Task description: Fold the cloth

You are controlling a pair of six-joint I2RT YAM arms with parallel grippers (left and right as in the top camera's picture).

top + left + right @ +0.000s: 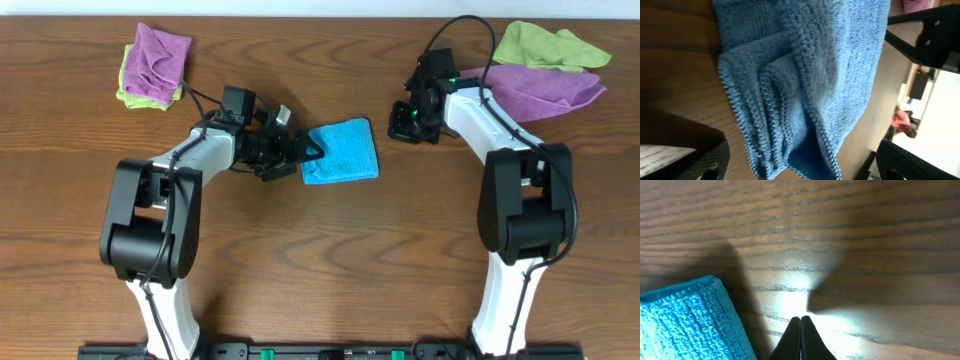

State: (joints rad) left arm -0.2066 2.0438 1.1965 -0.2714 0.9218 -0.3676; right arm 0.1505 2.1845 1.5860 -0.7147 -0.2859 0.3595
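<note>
Several nubbly layers make the cloth [341,151] a squarish pad.

2 white arms [198,150], black joints [150,228], black cables [466,19]

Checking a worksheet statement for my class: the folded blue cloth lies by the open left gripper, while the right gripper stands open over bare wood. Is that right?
No: the right gripper is shut, jaws together, as the right wrist view shows. The folded blue cloth does lie by the open left gripper.
</note>
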